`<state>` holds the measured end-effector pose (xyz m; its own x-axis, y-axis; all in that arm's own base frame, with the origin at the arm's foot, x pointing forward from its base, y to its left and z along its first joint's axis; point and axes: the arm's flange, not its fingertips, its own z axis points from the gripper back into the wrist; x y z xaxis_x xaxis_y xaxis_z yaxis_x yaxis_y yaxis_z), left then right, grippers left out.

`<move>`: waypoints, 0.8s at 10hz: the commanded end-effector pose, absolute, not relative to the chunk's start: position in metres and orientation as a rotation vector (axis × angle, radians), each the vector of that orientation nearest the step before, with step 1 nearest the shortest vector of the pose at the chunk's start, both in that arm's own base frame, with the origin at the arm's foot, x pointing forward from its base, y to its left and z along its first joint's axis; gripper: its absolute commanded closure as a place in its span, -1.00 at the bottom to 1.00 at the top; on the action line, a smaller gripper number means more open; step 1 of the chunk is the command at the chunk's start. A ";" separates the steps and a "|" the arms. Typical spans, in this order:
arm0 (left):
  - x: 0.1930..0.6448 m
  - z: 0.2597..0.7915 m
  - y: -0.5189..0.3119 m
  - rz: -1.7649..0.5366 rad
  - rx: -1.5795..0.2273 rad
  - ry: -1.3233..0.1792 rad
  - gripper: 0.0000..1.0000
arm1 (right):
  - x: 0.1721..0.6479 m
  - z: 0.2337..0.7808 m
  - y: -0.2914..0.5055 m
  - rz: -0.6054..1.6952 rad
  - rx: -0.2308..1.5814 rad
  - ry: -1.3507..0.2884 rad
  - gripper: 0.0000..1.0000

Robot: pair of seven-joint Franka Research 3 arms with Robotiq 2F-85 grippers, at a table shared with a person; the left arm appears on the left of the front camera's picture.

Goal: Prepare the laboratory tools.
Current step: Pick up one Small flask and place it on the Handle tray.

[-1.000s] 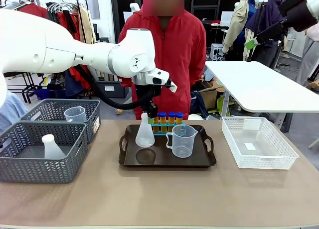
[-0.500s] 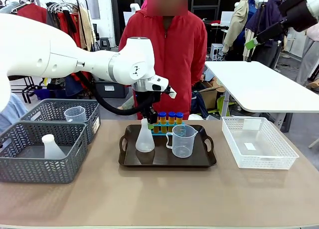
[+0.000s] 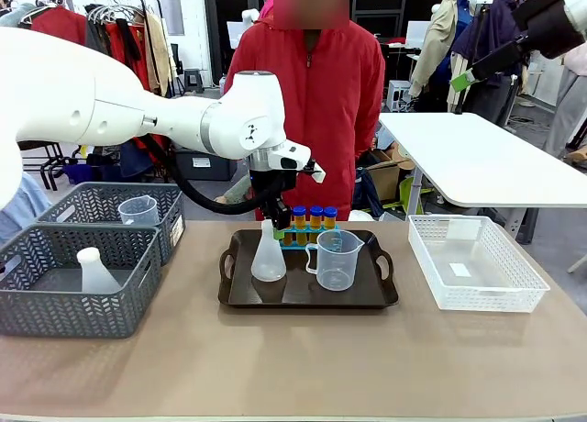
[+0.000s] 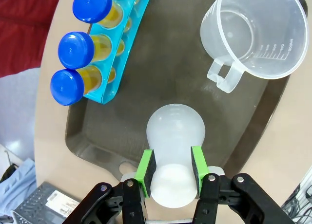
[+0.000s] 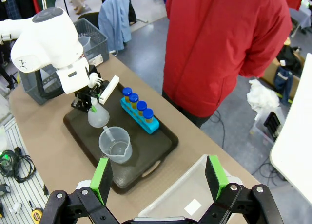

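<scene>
My left gripper is shut on the neck of the translucent white conical flask, its green pads on either side. The flask hangs upright at the left of the dark brown tray, very low; whether it touches the tray I cannot tell. The clear handled beaker stands on the tray to the flask's right. Behind them, several blue-capped orange tubes sit in the blue rack. My right gripper is open high above the table, holding nothing.
Two grey baskets at the left hold another flask and another beaker. A white mesh basket stands at the right. A person in a red jacket stands at the far edge behind the tray.
My left gripper has come down with the flask, from clearly above the tray to just at its surface. The right arm has not moved.
</scene>
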<state>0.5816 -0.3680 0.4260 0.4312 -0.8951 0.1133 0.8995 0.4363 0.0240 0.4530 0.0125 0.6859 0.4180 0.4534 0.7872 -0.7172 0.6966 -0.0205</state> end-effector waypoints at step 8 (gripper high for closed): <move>0.575 0.434 -0.358 -1.138 -0.066 -0.146 -1.00 | 0.454 0.687 0.011 0.753 0.360 -0.874 -1.00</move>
